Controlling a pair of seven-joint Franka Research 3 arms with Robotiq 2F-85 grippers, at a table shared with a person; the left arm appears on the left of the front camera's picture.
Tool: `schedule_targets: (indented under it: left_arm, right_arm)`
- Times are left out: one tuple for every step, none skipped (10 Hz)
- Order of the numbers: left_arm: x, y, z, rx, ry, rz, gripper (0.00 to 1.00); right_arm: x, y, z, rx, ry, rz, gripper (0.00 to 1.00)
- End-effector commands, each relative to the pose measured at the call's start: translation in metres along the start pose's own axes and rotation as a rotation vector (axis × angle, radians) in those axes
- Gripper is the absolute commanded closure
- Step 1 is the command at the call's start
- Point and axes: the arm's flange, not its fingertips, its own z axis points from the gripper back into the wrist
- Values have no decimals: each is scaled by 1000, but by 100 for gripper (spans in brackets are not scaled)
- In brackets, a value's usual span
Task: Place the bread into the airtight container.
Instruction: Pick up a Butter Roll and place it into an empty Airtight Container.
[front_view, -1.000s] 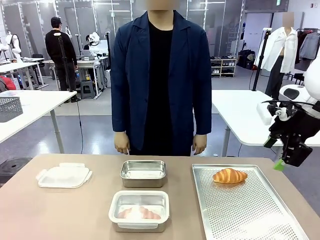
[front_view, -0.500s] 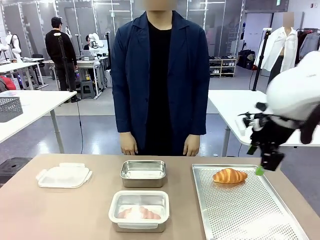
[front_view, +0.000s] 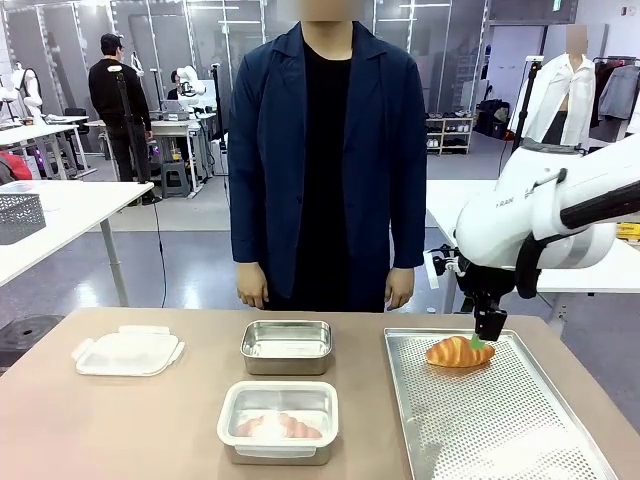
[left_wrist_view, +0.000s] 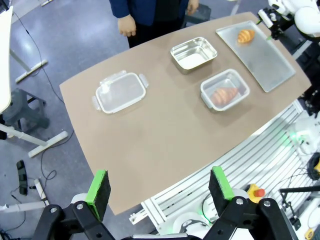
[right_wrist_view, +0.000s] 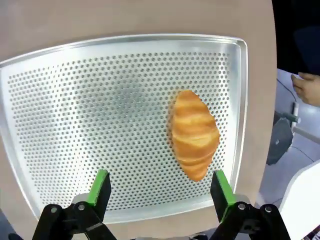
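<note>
The bread, a golden croissant (front_view: 459, 351), lies at the far end of the perforated metal tray (front_view: 500, 420) on the right. My right gripper (front_view: 487, 335) hangs just above the croissant's right end, fingers pointing down. In the right wrist view the croissant (right_wrist_view: 194, 134) lies ahead of the open right gripper (right_wrist_view: 160, 185), nearer its right finger, with nothing between the pads. An empty steel airtight container (front_view: 286, 346) stands open at the table's far middle. My left gripper (left_wrist_view: 159, 182) is open, high above the table's near edge.
A second steel container (front_view: 279, 420) sits in front of the empty one, holding another croissant under a clear lid. A loose white lid (front_view: 128, 351) lies at the far left. A person stands at the far edge with hands (front_view: 252, 293) hanging down.
My right arm has swung in from the right edge and come down over the tray, ending just above the croissant. Its jaws stayed open.
</note>
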Motion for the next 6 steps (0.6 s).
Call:
schedule_targets:
  left_arm:
    - [3,-1,0,-1,-12,-8,0]
    - [3,-1,0,-1,-12,-8,0]
    - [3,-1,0,-1,-12,-8,0]
    - [3,-1,0,-1,-12,-8,0]
    - [3,-1,0,-1,-12,-8,0]
    - [3,-1,0,-1,-12,-8,0]
  right_arm:
    - [0,-21,-17,-6,37,8,0]
    - [-1,-33,-33,8,23,44,0]
    - [-4,-43,-47,4,31,39,0]
    - [-6,-51,-60,12,21,32,0]
    - [-7,-55,-72,10,31,40,0]
    - [-7,-58,-84,5,39,51,0]
